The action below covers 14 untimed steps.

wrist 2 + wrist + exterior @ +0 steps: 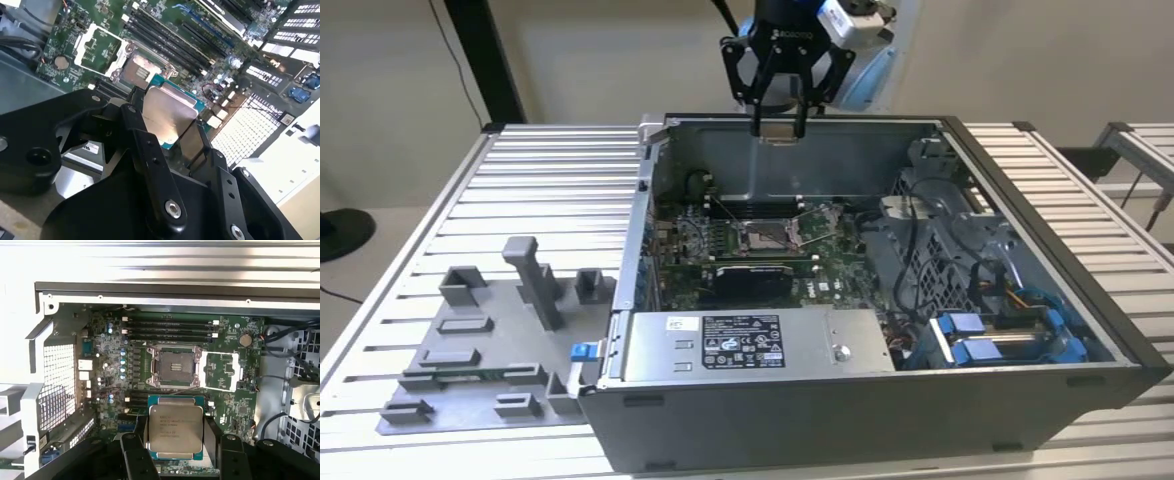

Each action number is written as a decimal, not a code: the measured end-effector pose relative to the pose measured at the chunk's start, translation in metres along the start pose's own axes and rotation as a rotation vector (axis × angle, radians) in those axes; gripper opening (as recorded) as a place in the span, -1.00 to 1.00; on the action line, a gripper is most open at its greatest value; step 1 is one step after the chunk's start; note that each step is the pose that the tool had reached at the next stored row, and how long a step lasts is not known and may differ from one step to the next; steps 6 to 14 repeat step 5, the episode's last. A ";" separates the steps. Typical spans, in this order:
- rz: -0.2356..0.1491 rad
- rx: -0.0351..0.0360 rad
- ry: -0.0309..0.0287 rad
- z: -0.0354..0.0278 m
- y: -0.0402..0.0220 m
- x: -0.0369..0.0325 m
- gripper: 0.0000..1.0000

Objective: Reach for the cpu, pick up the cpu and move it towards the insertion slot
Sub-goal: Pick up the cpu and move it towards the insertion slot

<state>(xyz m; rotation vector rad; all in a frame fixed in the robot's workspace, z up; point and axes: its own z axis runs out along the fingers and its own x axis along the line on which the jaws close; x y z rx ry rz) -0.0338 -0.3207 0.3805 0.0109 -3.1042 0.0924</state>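
Open computer case (pixel 854 400) sat on the bench (pixel 547 190), fixture plate (pixel 467 370) beside it at the exterior view's left. Insertion slot (pixel 765 236) lay inside the case. End effector (pixel 781 128) hung above the case's far wall, cpu (pixel 175 434) between its fingers (pixel 136 460).

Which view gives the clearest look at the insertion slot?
The first wrist view: the insertion slot faces the camera, frame open, unobstructed. The second wrist view shows it obliquely beyond the cpu; the exterior view shows it small.

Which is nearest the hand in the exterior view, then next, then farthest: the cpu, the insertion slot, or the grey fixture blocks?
1. The cpu, held in the hand above the case's far wall.
2. The insertion slot, below on the motherboard.
3. The grey fixture blocks, outside the case, exterior view's left.
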 end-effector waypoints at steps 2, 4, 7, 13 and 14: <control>0.000 -0.0001 -0.0001 0.0001 0.0000 0.0000 -1.00; 0.000 0.0000 0.0000 0.0001 0.0000 0.0000 -1.00; 0.000 -0.0001 0.0000 0.0001 0.0000 0.0000 -1.00; 0.000 -0.0001 0.0000 0.0001 0.0000 0.0000 -1.00; 0.000 -0.0001 0.0000 0.0001 0.0000 0.0000 -1.00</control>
